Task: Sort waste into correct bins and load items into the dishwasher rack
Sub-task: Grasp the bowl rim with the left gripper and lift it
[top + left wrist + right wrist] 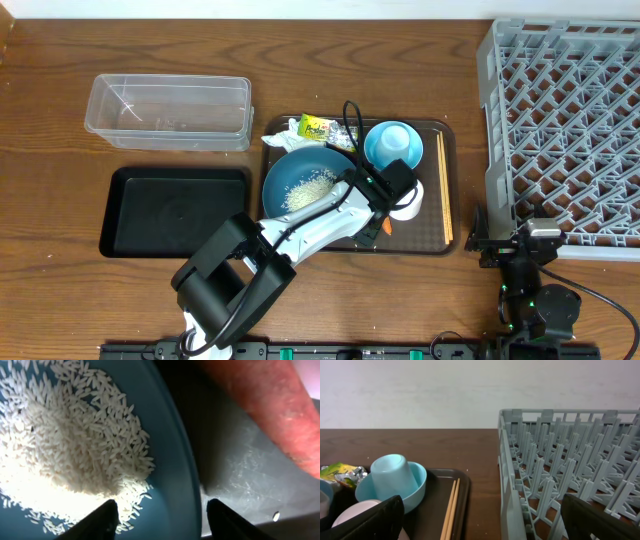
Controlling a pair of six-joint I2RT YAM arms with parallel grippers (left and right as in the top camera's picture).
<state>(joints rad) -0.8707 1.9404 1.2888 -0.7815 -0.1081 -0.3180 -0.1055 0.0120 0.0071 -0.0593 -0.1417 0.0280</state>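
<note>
Rice [310, 187] lies in the blue bowl [283, 170] on the brown tray [425, 238], nothing is yet in the clear tub [170, 140], the black tray [170, 212] or the rack [560, 120], and my left end effector [164, 512] stands spread astride the bowl's rim, not pinching it.

Shows a left arm [310, 222] of chunky black joint housings joined by a smooth silver-white link, with a thin black cable [349, 115] and a boxy black wrist block ahead of the left end effector [161, 519], whose two fingers [102, 520] are matte black wedges. Shows a right arm [527, 285] all in black, rounded at the base, topped by a small grey block [543, 229], dotted with tiny green lights [505, 291] and trailed by a second cable [600, 290], also black. Ends in a right end effector [480, 522] with narrow, tapering black tips.
</note>
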